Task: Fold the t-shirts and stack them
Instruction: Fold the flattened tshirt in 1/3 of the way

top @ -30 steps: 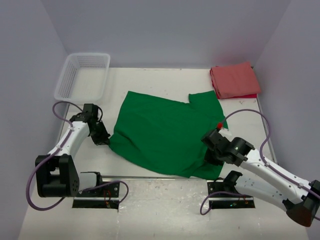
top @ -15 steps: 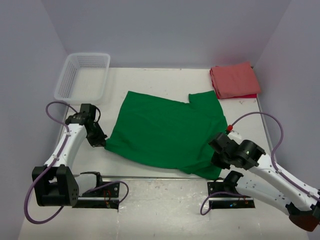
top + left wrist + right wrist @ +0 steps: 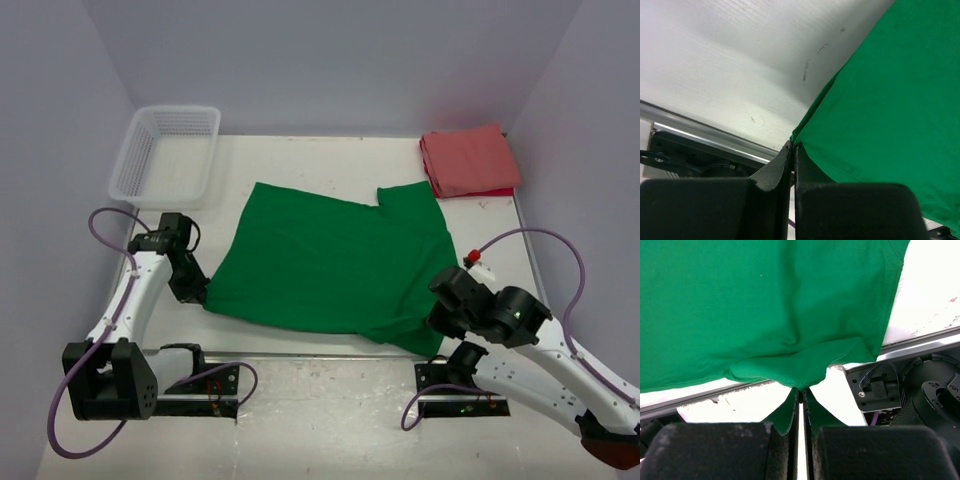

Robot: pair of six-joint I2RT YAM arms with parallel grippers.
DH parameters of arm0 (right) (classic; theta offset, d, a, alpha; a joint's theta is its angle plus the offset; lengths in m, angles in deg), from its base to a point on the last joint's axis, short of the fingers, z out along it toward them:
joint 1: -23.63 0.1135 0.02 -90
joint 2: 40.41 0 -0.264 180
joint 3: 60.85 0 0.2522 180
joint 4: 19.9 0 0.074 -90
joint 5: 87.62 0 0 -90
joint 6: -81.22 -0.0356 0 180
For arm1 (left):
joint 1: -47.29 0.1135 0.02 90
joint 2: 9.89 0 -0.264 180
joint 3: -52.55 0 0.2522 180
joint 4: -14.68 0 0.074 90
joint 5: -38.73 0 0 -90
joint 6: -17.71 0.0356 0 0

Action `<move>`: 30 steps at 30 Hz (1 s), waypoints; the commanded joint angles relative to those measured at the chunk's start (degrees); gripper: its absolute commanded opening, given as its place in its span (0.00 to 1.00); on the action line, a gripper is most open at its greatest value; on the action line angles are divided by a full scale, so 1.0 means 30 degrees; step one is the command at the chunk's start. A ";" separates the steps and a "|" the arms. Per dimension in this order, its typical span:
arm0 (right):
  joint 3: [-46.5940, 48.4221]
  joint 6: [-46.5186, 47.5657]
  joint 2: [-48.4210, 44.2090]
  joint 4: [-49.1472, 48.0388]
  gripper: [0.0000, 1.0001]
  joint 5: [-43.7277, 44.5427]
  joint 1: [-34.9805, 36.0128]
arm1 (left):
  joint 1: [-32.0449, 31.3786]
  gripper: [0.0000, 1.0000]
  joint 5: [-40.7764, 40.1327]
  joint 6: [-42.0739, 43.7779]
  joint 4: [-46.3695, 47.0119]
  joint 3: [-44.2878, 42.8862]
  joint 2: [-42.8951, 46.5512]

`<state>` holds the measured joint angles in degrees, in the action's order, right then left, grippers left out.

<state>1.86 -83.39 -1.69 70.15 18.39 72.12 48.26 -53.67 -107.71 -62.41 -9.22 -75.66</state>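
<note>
The bright green t-shirt (image 3: 330, 265) lies spread across the middle of the table, one short sleeve toward the back right. My left gripper (image 3: 196, 291) is shut on the shirt's near left corner (image 3: 805, 131). My right gripper (image 3: 437, 325) is shut on its near right corner, and the green cloth (image 3: 790, 330) bunches at the fingertips (image 3: 801, 390). The salmon-red t-shirt (image 3: 468, 160) lies folded at the back right corner.
A white mesh basket (image 3: 166, 152) stands at the back left. A metal rail (image 3: 320, 357) runs along the near table edge, between the two arm bases. Grey walls close in the table on three sides.
Both grippers have moved up and slightly apart, lifting the green shirt's near hem with them. The hem now lies straighter and farther from the rail along its middle.
</note>
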 commanded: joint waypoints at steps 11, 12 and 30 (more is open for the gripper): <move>0.0939 -0.0502 0.0511 0.3017 0.00 0.1402 0.0126 | -0.0061 0.00 -0.0345 -0.0411 -0.0163 -0.0107 0.0191; 0.0969 -0.0473 0.0598 0.2988 0.00 0.1431 0.0126 | -0.0061 0.00 -0.0490 -0.0352 0.0044 -0.0719 -0.0450; 0.2170 -0.0647 0.3117 0.3399 0.00 0.4095 -0.0079 | -0.2077 0.00 -0.0754 0.1670 0.3678 -0.5645 -0.6607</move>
<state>5.75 -83.41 6.29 70.31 25.56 72.08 44.44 -55.79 -104.60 -55.06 -22.16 -94.57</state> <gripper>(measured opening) 0.007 0.005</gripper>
